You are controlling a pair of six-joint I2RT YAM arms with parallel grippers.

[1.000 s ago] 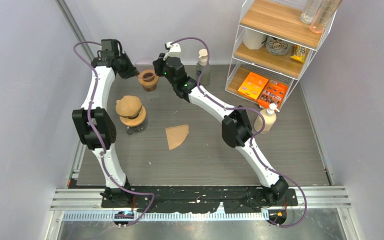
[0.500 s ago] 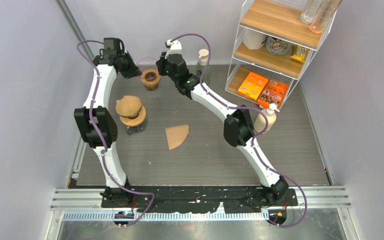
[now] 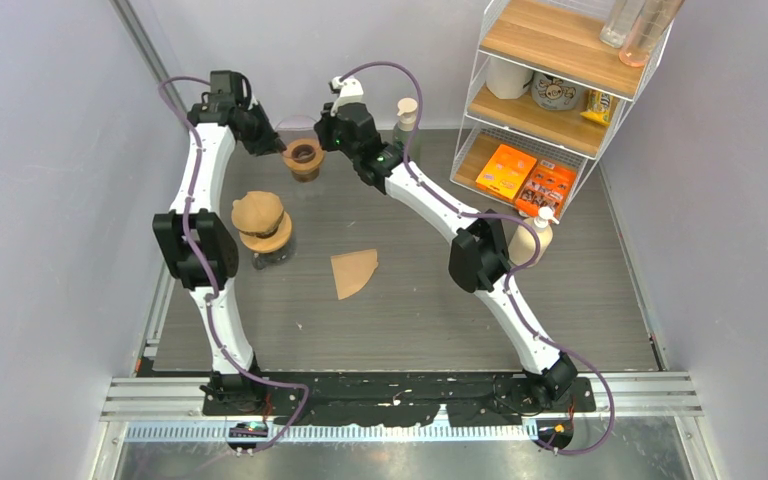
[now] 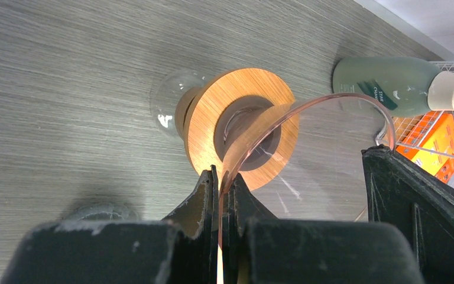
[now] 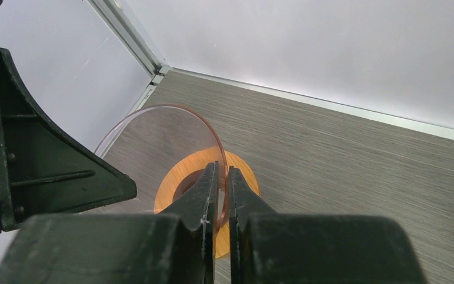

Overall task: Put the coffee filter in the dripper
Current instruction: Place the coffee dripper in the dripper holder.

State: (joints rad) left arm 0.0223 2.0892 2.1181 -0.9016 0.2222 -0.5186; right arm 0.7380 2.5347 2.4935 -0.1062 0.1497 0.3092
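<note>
The dripper (image 3: 302, 155), a clear glass cone with a wooden collar (image 4: 207, 118), is at the back of the table between both grippers. My left gripper (image 3: 278, 147) is shut on its glass rim from the left, and in the left wrist view the thin rim runs between the closed fingertips (image 4: 223, 177). From the right, my right gripper (image 3: 324, 140) is shut on the opposite rim (image 5: 223, 171). Flat on the table, nearer the middle and apart from both grippers, lies the coffee filter (image 3: 353, 272), a brown paper wedge.
A glass carafe with a brown rounded top (image 3: 263, 228) stands left of the filter. Behind the right gripper stands a green bottle (image 3: 406, 135). A wire shelf with boxes (image 3: 550, 90) fills the back right, with a cream pump bottle (image 3: 530, 238) in front of it.
My right gripper has closed onto the dripper's rim. Both wrists and the dripper have shifted slightly to the right. The filter has not moved.
</note>
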